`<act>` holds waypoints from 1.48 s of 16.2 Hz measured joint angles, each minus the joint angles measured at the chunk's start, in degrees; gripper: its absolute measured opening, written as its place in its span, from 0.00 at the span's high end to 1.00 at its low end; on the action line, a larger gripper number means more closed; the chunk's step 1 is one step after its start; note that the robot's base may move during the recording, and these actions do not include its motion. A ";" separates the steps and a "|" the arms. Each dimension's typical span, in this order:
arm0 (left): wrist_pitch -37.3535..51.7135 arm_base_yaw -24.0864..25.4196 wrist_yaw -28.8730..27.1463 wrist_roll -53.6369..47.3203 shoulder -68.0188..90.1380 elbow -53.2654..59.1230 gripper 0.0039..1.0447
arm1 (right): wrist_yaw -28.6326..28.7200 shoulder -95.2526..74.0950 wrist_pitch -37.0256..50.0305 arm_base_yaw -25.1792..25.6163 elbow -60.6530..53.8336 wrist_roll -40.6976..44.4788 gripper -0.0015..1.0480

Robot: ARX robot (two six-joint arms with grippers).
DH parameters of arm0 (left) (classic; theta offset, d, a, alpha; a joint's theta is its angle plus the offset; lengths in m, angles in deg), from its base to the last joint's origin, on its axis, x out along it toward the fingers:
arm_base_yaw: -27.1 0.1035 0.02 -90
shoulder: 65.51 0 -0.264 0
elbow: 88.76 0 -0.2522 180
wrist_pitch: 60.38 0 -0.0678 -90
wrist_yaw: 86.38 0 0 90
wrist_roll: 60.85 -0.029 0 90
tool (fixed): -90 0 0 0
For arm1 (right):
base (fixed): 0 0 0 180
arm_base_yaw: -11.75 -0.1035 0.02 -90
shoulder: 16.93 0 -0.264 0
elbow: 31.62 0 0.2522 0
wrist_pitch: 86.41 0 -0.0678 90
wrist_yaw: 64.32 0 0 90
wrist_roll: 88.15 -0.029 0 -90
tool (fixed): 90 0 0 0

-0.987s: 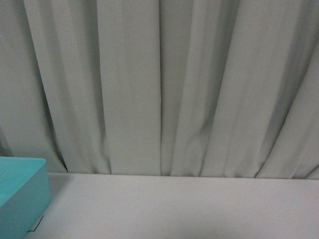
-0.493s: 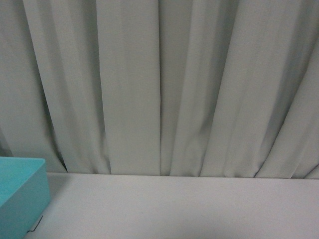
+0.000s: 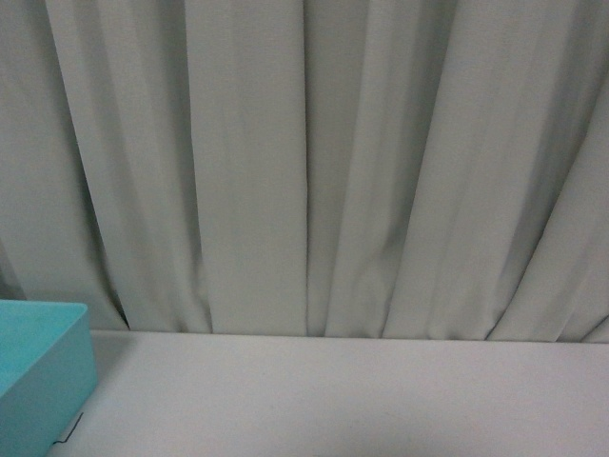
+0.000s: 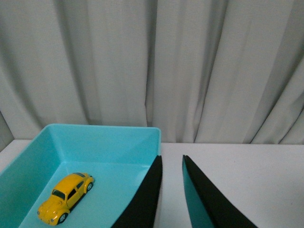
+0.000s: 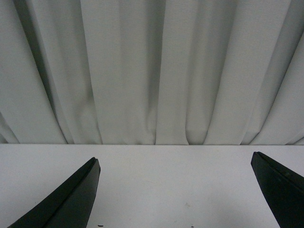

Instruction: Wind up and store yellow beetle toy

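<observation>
- Now, my left gripper [image 4: 171, 190] has its jaws nearly together with nothing between them, beside the bin [image 4: 118, 137] wall.
- The right gripper [image 5: 175, 190] is spread wide over bare table [image 5: 166, 166], empty too.
- The beetle [image 4: 65, 197] lies inside the bin, wheels down, long axis diagonal, nearer my left arm.
</observation>
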 joint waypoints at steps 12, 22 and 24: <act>0.00 0.00 0.02 0.00 0.00 0.00 0.06 | 0.00 0.02 0.00 0.00 0.00 0.00 0.06; 0.17 0.00 0.04 0.00 -0.02 0.00 0.06 | 0.00 0.02 0.15 0.00 0.00 0.00 0.06; 0.20 0.00 0.00 0.00 -0.02 0.00 0.06 | 0.00 0.02 0.13 0.00 0.00 0.00 0.06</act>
